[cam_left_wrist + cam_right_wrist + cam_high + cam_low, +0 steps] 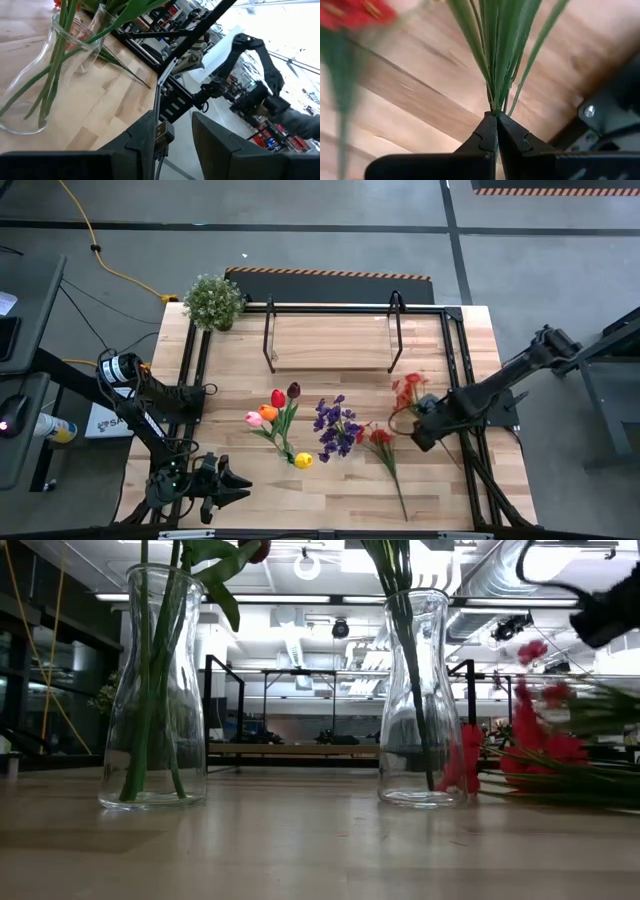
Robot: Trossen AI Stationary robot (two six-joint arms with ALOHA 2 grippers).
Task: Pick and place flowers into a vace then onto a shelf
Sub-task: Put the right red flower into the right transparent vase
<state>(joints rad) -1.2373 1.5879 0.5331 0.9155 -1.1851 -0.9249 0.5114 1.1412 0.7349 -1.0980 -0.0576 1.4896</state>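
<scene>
Two glass vases (153, 690) hold stems near the table's front edge; right gripper (496, 131) pinches a green-stemmed red flower (408, 392), left gripper (232, 485) half-open, empty.

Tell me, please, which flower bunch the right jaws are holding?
The red spray near the table's right side: the right gripper is shut on its stem, unlike the vased tulips and purple spray.

left arm (150, 415): dark, jointed links; black cables looping beside it; white-banded cylinder near the base with a small orange mark
left gripper (228, 485): two black angular fingers (142, 142), matte, faceted; small dark box and thin black wire on the table frame beyond them
right arm (510, 375): dark, slim links; bulky black housing at the elbow
right gripper (496, 120): black fingers with stepped, interlocking inner edges
right wrist hardware: silver screw (589, 111) set in a black bracket
</scene>
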